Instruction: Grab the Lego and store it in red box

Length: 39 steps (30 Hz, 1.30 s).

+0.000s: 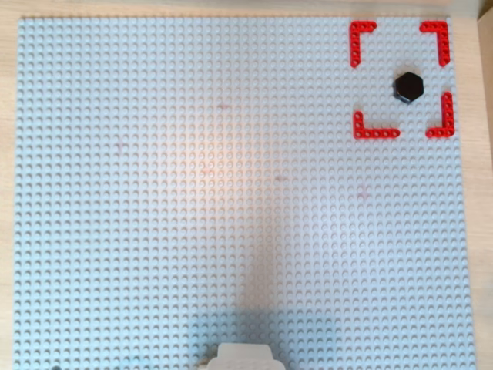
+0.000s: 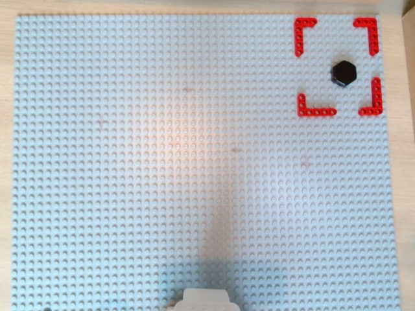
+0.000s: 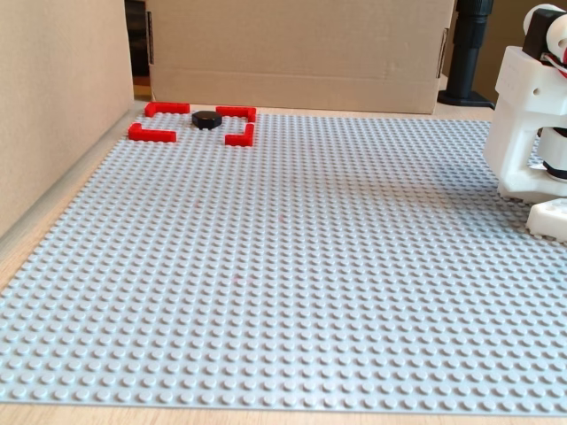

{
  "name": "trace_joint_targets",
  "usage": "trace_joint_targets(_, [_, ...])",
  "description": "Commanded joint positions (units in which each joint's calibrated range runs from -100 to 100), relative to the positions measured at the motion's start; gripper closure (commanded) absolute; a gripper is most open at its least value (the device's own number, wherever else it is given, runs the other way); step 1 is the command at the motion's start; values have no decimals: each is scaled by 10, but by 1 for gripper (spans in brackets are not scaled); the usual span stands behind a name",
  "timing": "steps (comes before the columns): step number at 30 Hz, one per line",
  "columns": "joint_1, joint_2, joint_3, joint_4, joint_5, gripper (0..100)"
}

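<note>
The Lego (image 1: 409, 87) (image 2: 344, 73) is a small glossy black hexagonal piece. In both overhead views it lies flat on the grey studded baseplate (image 1: 231, 193) (image 2: 194, 162), inside the red box (image 1: 360, 37) (image 2: 303, 31), toward its right side. The red box is four red corner brackets in the baseplate's top right corner. In the fixed view the Lego (image 3: 206, 119) sits between the brackets of the red box (image 3: 151, 134) at the far left. Only the arm's white base (image 3: 530, 124) (image 1: 243, 358) shows. The gripper is out of view.
In the fixed view, cardboard walls stand along the left edge (image 3: 53, 106) and behind the baseplate (image 3: 301, 53). A black post (image 3: 468, 53) stands at the back right. A wooden table edge borders the plate (image 1: 481, 231).
</note>
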Motion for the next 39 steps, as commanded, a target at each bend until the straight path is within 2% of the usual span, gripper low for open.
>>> trace_joint_targets(1, [2,-5,39,3,0,98])
trace_joint_targets(39, [0,-5,39,3,1,98])
